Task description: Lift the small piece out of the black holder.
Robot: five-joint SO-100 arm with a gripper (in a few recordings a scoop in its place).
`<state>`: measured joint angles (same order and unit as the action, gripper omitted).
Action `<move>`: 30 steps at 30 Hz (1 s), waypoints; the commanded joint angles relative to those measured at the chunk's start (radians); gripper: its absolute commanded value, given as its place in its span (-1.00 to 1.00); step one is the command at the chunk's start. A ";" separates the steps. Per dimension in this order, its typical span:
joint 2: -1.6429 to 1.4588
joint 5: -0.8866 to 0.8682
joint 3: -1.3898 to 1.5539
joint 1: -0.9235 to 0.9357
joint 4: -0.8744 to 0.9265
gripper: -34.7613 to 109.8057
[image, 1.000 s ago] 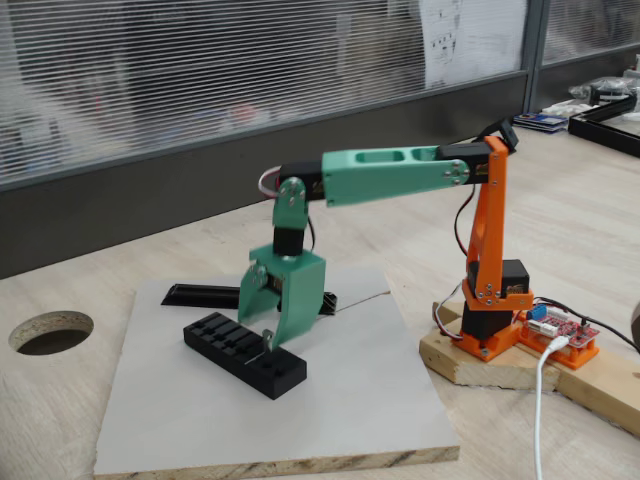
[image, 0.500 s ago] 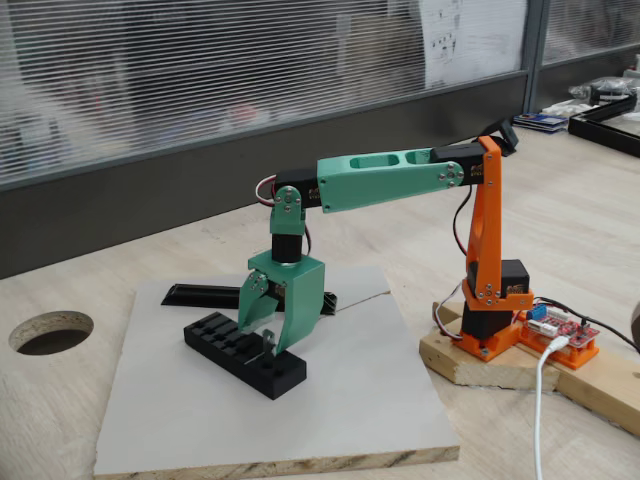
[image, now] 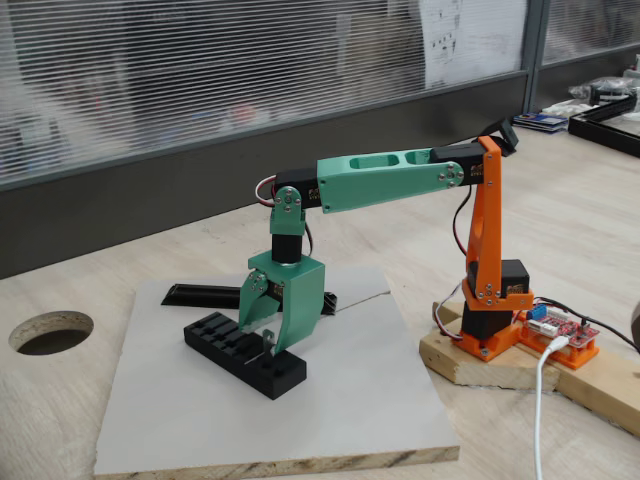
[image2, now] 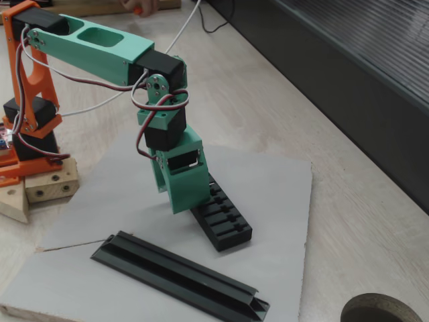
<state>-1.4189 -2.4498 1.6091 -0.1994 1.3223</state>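
Count: one black holder (image: 244, 354) at centre-left, one black rail (image2: 179, 275) | gripper (image: 262, 338) part open over holder | small piece (image: 267, 335) barely discernible at fingertips, grasp unclear

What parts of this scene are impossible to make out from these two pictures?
- The small piece: too tiny to pick out at the gripper tips in a fixed view.
- Whether the gripper holds anything: its green body covers the gap between the tips in the wrist view.
- The black holder: its far end is hidden behind the gripper in the wrist view.
- The long black rail: partly hidden by the gripper.
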 commanded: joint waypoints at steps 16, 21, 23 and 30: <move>-0.057 -0.028 -0.020 -0.012 -0.003 0.10; -0.075 -0.028 -0.020 -0.012 -0.005 0.01; -0.077 -0.028 -0.020 -0.012 -0.006 -0.09; -0.078 -0.028 -0.020 -0.008 -0.008 -0.38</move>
<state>-1.4373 -2.4666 1.6091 -0.1979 1.3192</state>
